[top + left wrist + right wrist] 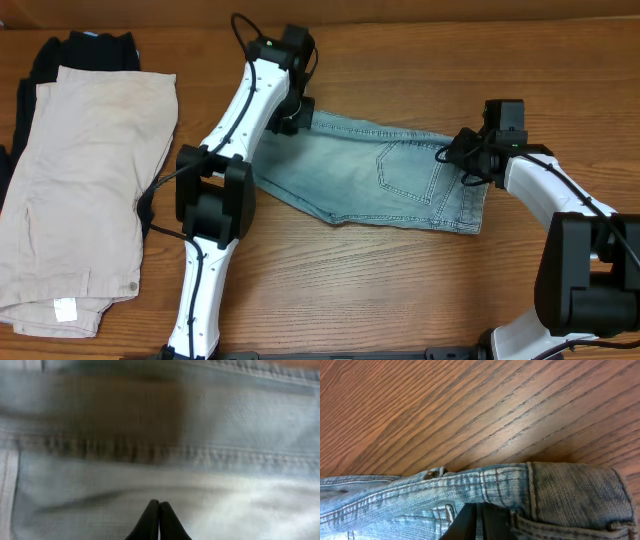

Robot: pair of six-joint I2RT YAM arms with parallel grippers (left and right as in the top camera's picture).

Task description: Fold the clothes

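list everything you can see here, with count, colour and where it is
denim shorts: one, faded light blue, flat across the middle of the table, back pocket up
beige trousers: one, beige, folded at the table's left edge
black garment: one, black, mostly under the trousers, showing at their top and left
table: one, brown wood grain, beneath everything
left gripper: one, black fingers pressed together, at the shorts' upper left end
right gripper: one, black, closed on the shorts' waistband at their right end
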